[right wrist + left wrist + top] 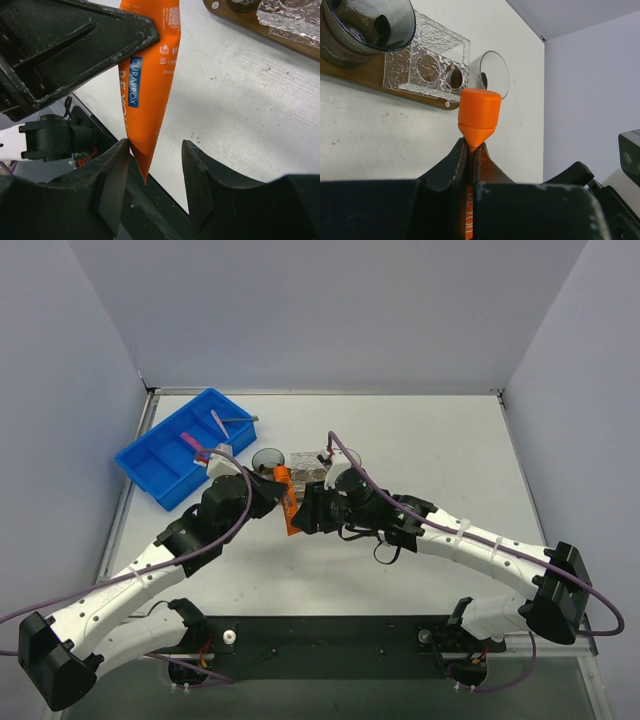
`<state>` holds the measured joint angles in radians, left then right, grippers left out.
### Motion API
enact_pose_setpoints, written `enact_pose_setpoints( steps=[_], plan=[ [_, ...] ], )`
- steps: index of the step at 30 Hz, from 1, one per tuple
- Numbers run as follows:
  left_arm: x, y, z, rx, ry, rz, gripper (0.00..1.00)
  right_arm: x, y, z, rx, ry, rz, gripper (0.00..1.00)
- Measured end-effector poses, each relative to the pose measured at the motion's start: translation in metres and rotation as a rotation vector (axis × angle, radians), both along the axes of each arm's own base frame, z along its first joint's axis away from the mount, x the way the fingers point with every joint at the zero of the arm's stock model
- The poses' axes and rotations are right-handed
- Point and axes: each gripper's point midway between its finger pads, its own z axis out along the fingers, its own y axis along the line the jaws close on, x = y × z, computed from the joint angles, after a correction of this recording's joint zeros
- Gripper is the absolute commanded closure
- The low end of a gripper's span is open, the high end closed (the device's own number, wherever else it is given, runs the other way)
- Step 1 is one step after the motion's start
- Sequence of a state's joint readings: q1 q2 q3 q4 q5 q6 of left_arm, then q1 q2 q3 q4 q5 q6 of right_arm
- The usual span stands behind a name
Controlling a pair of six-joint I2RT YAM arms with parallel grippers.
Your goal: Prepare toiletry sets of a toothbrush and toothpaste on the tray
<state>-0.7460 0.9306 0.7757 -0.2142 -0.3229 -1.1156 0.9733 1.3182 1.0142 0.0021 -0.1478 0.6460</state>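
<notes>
The left fingers (447,170) are shut tight on the toothpaste (479,112), pinching the orange tube just under its cap, which sticks out beyond the fingertips. The tube is held clear of the white table (430,440), near the tray and not on it. The right fingers (112,185) stand apart, one on each side of the tube's flat tail (150,100). The tail lies just beside one pad, but whether it touches is hard to tell, and a clear gap remains to the other pad. In the top view the two sets of fingers meet over the middle of the table, with the tube (289,502) between them. One toothpaste tube is in view. Three thin sticks lie in the one blue bin (160,468) at the far left, a pink stick (190,441), a pale lavender stick (220,422) and a grey stick resting over the rim. The one tray (370,80), a dark wooden board, carries two glass cups, a dark glass (367,22) and a clearer glass (492,75), with one textured clear block (427,65) between them. From above, the arms cover much of the tray. Both wrist views crop it, and the print on the tube is cut off by the left fingers.
</notes>
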Motion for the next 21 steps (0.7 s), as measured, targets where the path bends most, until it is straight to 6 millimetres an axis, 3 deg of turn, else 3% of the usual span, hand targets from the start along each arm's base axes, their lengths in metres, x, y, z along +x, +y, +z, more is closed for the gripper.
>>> enact_pose_setpoints(
  steps=[4,21],
  plan=[
    [0.0002,0.0014,0.0020,-0.005,-0.005,0.007,0.95,-0.0001,0.0038,0.0032,0.006,-0.004,0.009,0.66],
    [-0.0024,0.0012,-0.0026,-0.021,0.010,0.007,0.95,-0.0052,0.0068,0.0001,-0.002,0.006,0.053,0.64]
  ],
)
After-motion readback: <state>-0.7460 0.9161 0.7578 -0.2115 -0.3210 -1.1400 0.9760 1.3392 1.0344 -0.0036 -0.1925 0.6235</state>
